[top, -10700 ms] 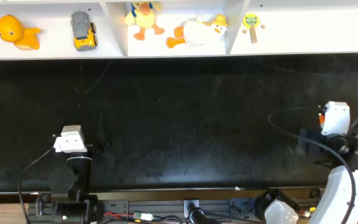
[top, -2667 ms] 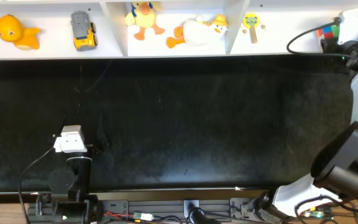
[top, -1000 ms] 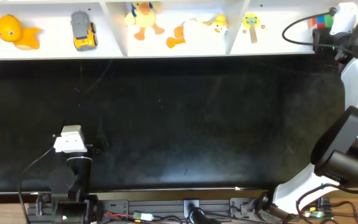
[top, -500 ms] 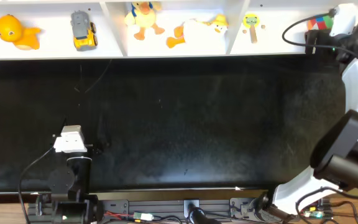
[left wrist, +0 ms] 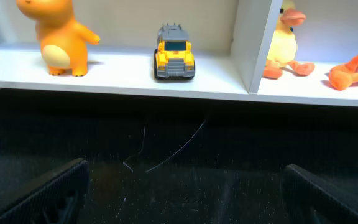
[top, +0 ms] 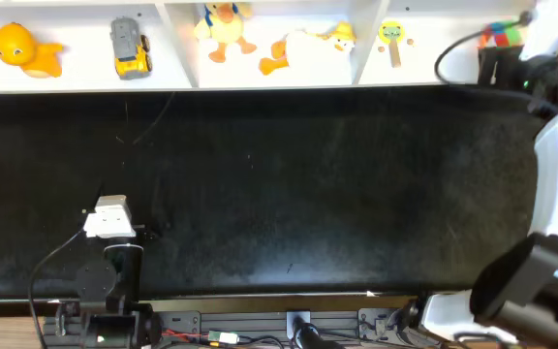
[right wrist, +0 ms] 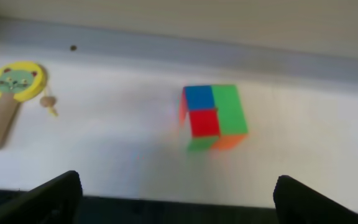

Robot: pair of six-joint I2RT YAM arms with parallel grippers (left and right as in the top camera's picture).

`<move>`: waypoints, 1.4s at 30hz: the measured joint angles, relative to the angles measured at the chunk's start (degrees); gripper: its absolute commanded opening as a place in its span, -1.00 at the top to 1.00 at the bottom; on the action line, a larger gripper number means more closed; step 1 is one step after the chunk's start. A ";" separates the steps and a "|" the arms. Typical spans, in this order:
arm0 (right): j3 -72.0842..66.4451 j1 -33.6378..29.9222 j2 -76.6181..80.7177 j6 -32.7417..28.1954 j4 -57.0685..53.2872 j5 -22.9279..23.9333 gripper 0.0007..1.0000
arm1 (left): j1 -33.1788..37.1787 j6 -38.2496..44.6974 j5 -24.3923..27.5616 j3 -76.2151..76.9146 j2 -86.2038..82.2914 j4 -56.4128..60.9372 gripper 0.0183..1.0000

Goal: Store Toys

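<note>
A multicoloured cube [right wrist: 213, 117] rests on the white shelf [right wrist: 123, 155] in its right compartment, also seen as the cube [top: 505, 36] from above. My right gripper [right wrist: 176, 186] is open, a short way back from the cube, with nothing between its fingers; from above the right gripper [top: 500, 66] is at the shelf's front edge. A yellow rattle drum [right wrist: 8, 93] lies in the same compartment, apart from the cube. My left gripper [left wrist: 185, 171] is open and empty, low over the black mat near the left gripper's base [top: 109, 218].
The shelf [top: 279, 79] along the far edge holds an orange dinosaur figure, a yellow truck [top: 130, 48], a yellow plush duck [top: 223, 29], a white plush duck [top: 308, 48] and the rattle [top: 392, 39]. White dividers [left wrist: 253, 43] separate the compartments. The black mat [top: 279, 184] is bare.
The right arm rose from the mat's right side to the shelf with the cube, set it down in the right compartment, let go and drew back slightly. The left arm stayed still.
</note>
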 measured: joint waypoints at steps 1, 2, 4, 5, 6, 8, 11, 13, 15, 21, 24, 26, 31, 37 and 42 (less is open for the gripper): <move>-2.43 0.04 -1.40 -0.04 0.76 0.00 -0.99 | 0.00 0.00 0.00 0.00 0.00 0.00 -1.00; -4.79 0.04 -2.82 -0.02 1.46 0.04 -0.99 | 0.00 0.00 0.00 0.00 0.00 0.00 -1.00; -9.33 0.09 -5.84 0.00 1.99 0.04 -0.99 | 0.00 0.00 0.00 0.00 0.00 0.00 -1.00; -11.61 0.22 -7.63 -0.02 2.12 0.07 -1.00 | 0.00 0.00 0.00 0.00 0.00 0.02 -1.00; -13.38 0.39 -9.18 0.02 2.05 0.07 -0.99 | 0.00 0.00 0.00 0.00 0.00 0.00 -1.00; -16.06 1.16 -12.09 -0.02 2.05 0.09 -0.99 | 0.00 0.00 0.00 0.00 0.00 0.00 -1.00; -18.80 3.32 -16.13 -0.02 2.03 0.02 -0.99 | 0.00 0.00 0.00 0.00 0.00 0.00 -1.00; -20.57 5.55 -19.10 -0.02 2.32 0.07 -0.99 | 0.00 0.00 0.00 0.00 0.00 0.00 -1.00; -22.38 7.91 -22.08 0.00 2.45 0.00 -0.99 | 0.00 0.00 0.00 0.00 0.00 0.00 -1.00; -27.74 14.58 -29.22 -0.02 5.62 -0.17 -0.99 | 0.00 0.00 -0.02 0.00 0.00 0.00 -1.00; -31.89 16.15 -32.30 -0.02 9.44 -0.17 -0.99 | 0.00 0.00 0.00 0.00 0.00 0.00 -1.00; -35.32 16.96 -34.75 -0.02 12.72 -0.15 -0.99 | 0.00 0.00 0.00 0.00 0.00 0.00 -1.00; -44.44 19.30 -42.49 0.00 20.61 -0.13 -0.99 | 0.00 0.00 0.00 0.00 0.00 0.02 -1.00; -53.40 20.57 -50.27 -0.04 24.11 -0.11 -0.99 | 0.00 0.00 0.00 0.00 0.00 0.00 -1.00; -59.32 20.57 -55.32 -0.02 24.46 0.00 -1.00 | 0.00 0.00 0.00 0.00 0.00 0.00 -1.00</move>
